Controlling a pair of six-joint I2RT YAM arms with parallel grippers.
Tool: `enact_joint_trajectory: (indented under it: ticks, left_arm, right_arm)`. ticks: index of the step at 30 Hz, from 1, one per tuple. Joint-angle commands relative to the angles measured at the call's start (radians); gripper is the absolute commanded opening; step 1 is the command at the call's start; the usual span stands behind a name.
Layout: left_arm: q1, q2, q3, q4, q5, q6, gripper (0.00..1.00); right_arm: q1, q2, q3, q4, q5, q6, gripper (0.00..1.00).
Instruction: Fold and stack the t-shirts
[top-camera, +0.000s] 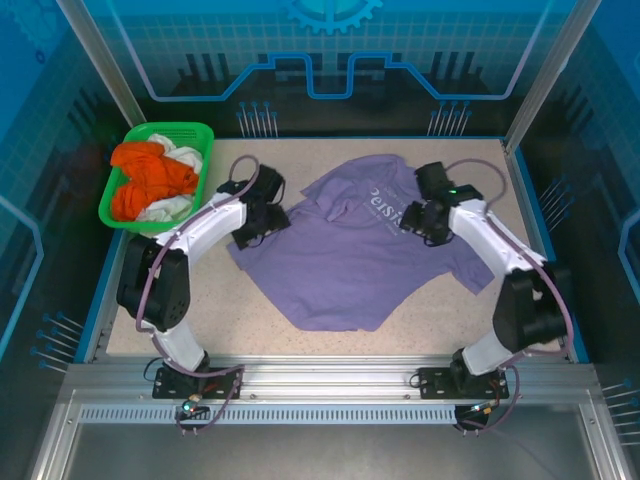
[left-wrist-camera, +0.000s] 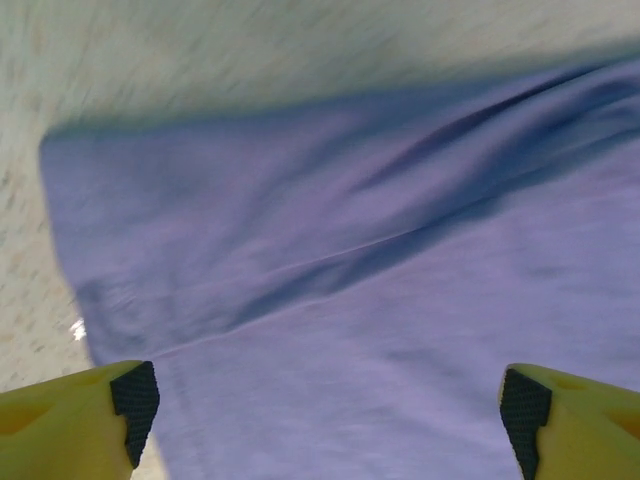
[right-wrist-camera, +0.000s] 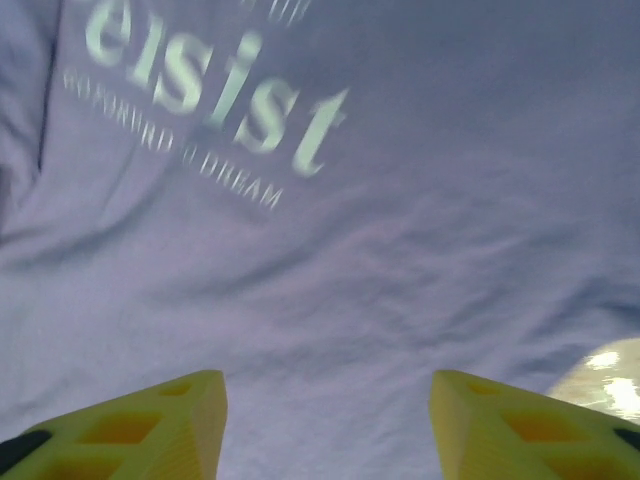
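A lavender-purple t-shirt (top-camera: 350, 250) lies spread and wrinkled across the middle of the table, its white chest lettering (top-camera: 378, 208) facing up. My left gripper (top-camera: 268, 222) hovers over the shirt's left hem corner, jaws wide open with nothing between them (left-wrist-camera: 325, 400). My right gripper (top-camera: 418, 222) is above the shirt's right chest, beside the lettering (right-wrist-camera: 220, 90), and it too stands open and empty (right-wrist-camera: 328, 420). Orange and white t-shirts (top-camera: 150, 180) lie bunched in the green basket (top-camera: 200, 135).
The green mesh basket sits at the table's back left corner. Bare speckled tabletop (top-camera: 200, 320) shows in front of the shirt and along the left. Blue-lit walls and metal posts (top-camera: 100, 60) enclose the work area.
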Motion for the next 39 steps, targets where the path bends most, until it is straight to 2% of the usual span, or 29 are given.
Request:
enact_joint_trajectory:
  ticks: [1,3,7,11,13,19,24,26,29,32,36,39]
  left_arm:
    - [0.01,-0.001,-0.04,0.085,0.16,-0.063,0.87]
    - [0.007,0.051,-0.049,0.114,0.218,-0.096,0.83]
    - [-0.011,0.154,-0.003,0.122,0.187,-0.089,0.82]
    - [-0.017,0.342,0.186,0.032,0.079,-0.005,0.82]
    - [-0.015,0.433,0.295,0.002,0.063,0.024,0.8]
    - [-0.005,0.717,0.756,-0.164,-0.02,0.104,0.8]
    - [0.046,0.99,1.331,-0.347,-0.057,0.176,0.81]
    - [0.078,0.986,1.376,-0.307,-0.042,0.173,0.86]
    - [0.109,0.911,1.374,-0.26,-0.011,0.201,0.97]
    - [0.114,0.775,1.353,-0.251,0.019,0.262,0.99]
    - [0.12,0.547,1.215,-0.269,0.053,0.25,0.99]
    - [0.119,0.331,0.944,-0.237,0.113,0.162,0.99]
  right_arm:
    - [0.055,0.091,-0.009,0.049,-0.115,0.027,0.54]
    - [0.063,0.138,-0.028,0.069,-0.138,0.035,0.54]
    - [0.061,0.202,-0.059,0.104,-0.208,0.042,0.53]
    - [0.068,0.266,-0.096,0.147,-0.277,0.099,0.53]
    - [0.078,0.292,-0.114,0.179,-0.305,0.145,0.54]
    - [0.142,0.381,-0.092,0.271,-0.38,0.332,0.59]
    - [0.206,0.481,0.022,0.367,-0.411,0.552,0.67]
    - [0.229,0.526,0.123,0.376,-0.417,0.572,0.71]
    - [0.245,0.58,0.338,0.277,-0.394,0.517,0.77]
    - [0.235,0.564,0.468,0.166,-0.368,0.447,0.84]
    - [0.206,0.421,0.453,0.13,-0.366,0.347,0.86]
    - [0.173,0.254,0.344,0.09,-0.339,0.254,0.86]
